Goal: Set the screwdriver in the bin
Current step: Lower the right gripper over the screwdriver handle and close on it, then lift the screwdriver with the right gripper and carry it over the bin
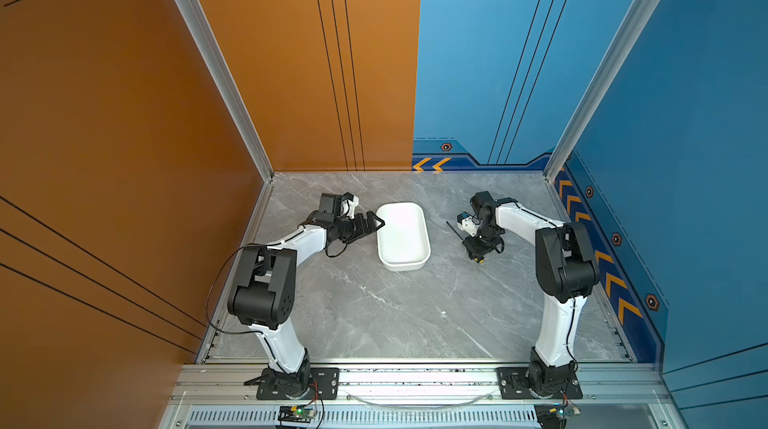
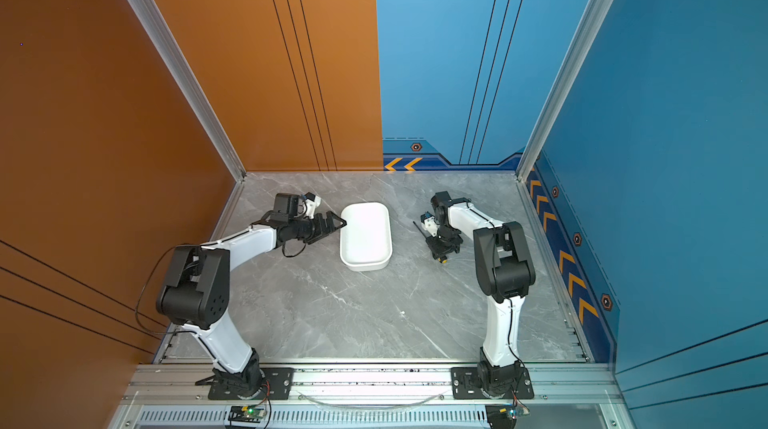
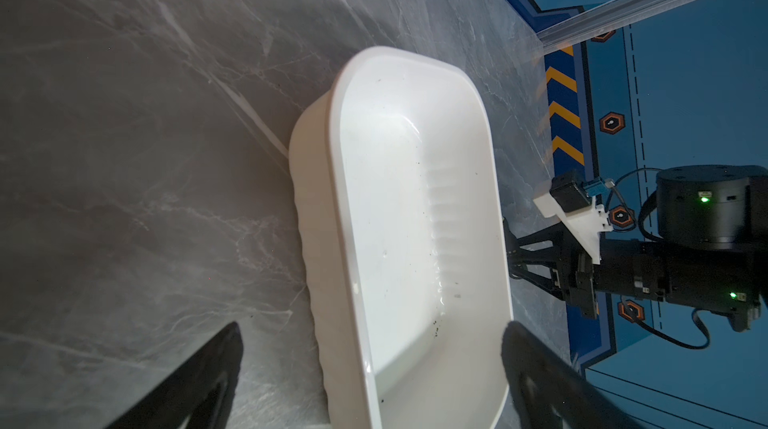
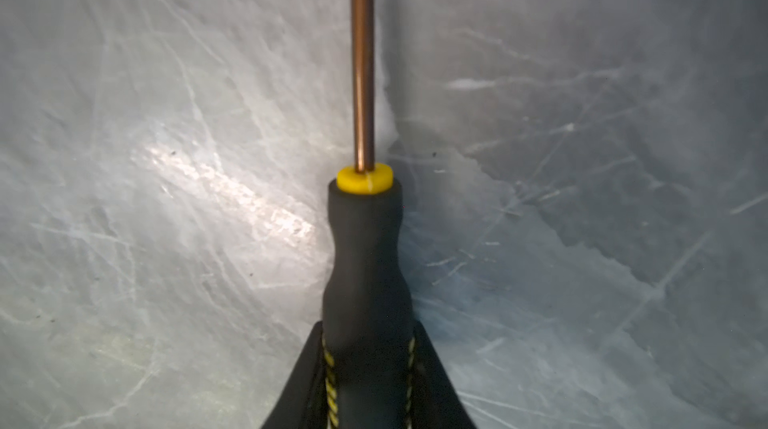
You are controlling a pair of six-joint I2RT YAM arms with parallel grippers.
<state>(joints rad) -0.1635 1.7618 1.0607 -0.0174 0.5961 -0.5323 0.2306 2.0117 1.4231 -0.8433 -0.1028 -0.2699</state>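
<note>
Grey marble-patterned tabletop (image 1: 374,314) is seen in both top views, with the shallow white plastic bin (image 1: 401,265) (image 2: 365,267) set between the arms, its long axis running away from the robot's base. The slim black-handled screwdriver (image 1: 455,231) (image 2: 420,229) is found right of the bin, well clear of it, beneath the right gripper (image 1: 476,251) (image 2: 440,251). Its thin shaft is pointed obliquely toward the bin and the back wall. The left gripper (image 1: 374,223) (image 2: 336,223) is held close at the bin's left rim.

From the left wrist view, the left gripper (image 3: 372,327) is shown with fingers spread (nothing pinched) above the bin (image 3: 336,182).

From the right wrist view, the right gripper (image 4: 368,329) is shown clamped on the rear of the screwdriver (image 4: 365,248) handle, the shaft running straight ahead. Whether the tool is lifted cannot be told. A leftward carry is judged necessary, with only the bin's right rim to be cleared.
</note>
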